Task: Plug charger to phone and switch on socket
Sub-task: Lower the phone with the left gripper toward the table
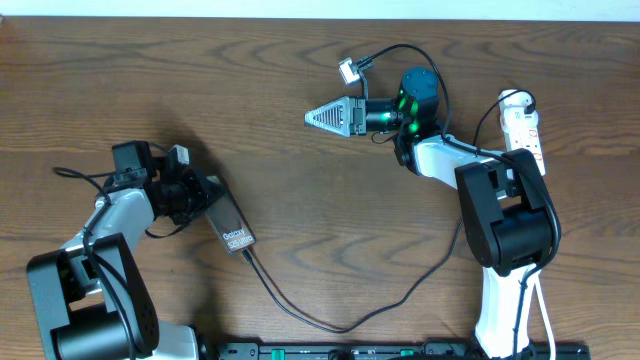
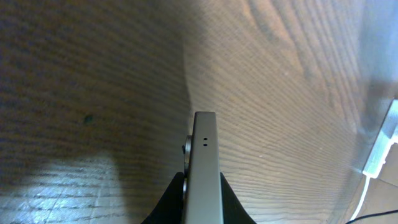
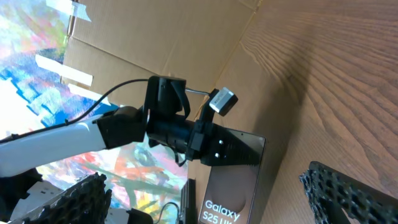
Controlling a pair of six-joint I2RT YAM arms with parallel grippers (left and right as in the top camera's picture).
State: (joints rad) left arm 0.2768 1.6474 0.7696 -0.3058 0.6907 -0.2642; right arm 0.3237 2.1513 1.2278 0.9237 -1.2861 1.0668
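Phone [image 1: 234,232] clamped in the left jaws at 8 o'clock of the worktop [image 1: 300,200].
The left jaws are closed on the phone's upper part, with its printed screen end pointing to 5 o'clock. The charger [image 1: 340,325] meets that end, then loops through 6 o'clock toward the socket [image 1: 522,125] at 2 o'clock. The right jaws, near 12 o'clock, stand wide apart and hold nothing.

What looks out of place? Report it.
Nothing spilled or damaged. The phone is held at a slant, pinched in the left hand, with the charger trailing from its lower end.
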